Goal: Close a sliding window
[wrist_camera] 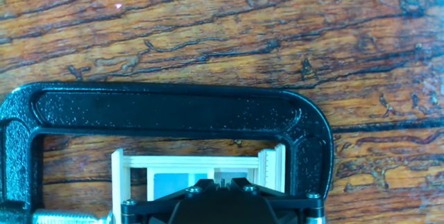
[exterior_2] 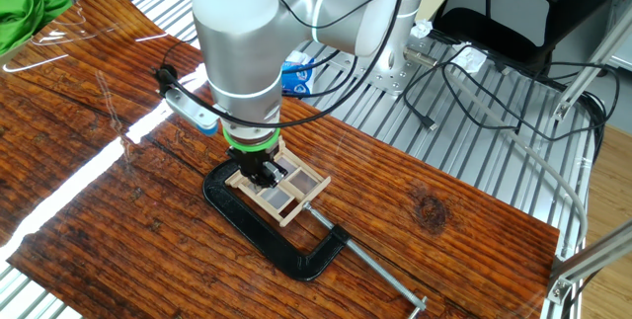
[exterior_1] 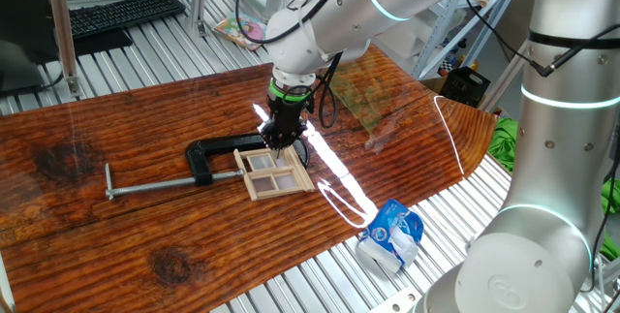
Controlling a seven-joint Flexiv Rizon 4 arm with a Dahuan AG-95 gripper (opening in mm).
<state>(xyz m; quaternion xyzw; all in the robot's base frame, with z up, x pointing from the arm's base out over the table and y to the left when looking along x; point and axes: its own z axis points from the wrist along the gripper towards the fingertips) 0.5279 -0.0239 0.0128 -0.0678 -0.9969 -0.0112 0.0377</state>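
The sliding window (exterior_1: pixel 274 173) is a small light-wood frame with cross bars, lying flat on the wooden table and held in the jaws of a black C-clamp (exterior_1: pixel 225 148). My gripper (exterior_1: pixel 281 140) points straight down onto the window's far edge, next to the clamp. The other fixed view shows the gripper (exterior_2: pixel 262 173) on the window (exterior_2: pixel 288 189). In the hand view the fingertips (wrist_camera: pixel 206 184) stand close together over the window (wrist_camera: pixel 201 163), with only a narrow gap between them. The jaws look shut and hold nothing that I can see.
The C-clamp's screw rod (exterior_1: pixel 155 188) runs left across the table. A crumpled blue and white bag (exterior_1: pixel 392 235) lies off the table's front right edge. A greenish reflection shows on the table top behind the gripper. A keyboard (exterior_1: pixel 121 13) sits at the back left.
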